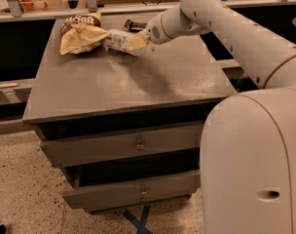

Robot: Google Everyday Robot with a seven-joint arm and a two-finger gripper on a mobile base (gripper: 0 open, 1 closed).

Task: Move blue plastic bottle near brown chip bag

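Observation:
The brown chip bag (81, 34), tan-yellow with a dark brown top band, lies at the far left of the grey cabinet top (133, 82). The blue plastic bottle (118, 40), clear with a pale label, lies on its side just right of the bag, its left end touching or almost touching it. My gripper (136, 42) is at the bottle's right end and is opening to release it. The fingers are pale and cover part of the bottle. The arm reaches in from the right.
A small flat dark wrapper (134, 24) lies at the back of the top, behind the gripper. The cabinet has two drawers (138, 145) in front. A shelf rail runs behind it. My white body (255, 165) fills the lower right.

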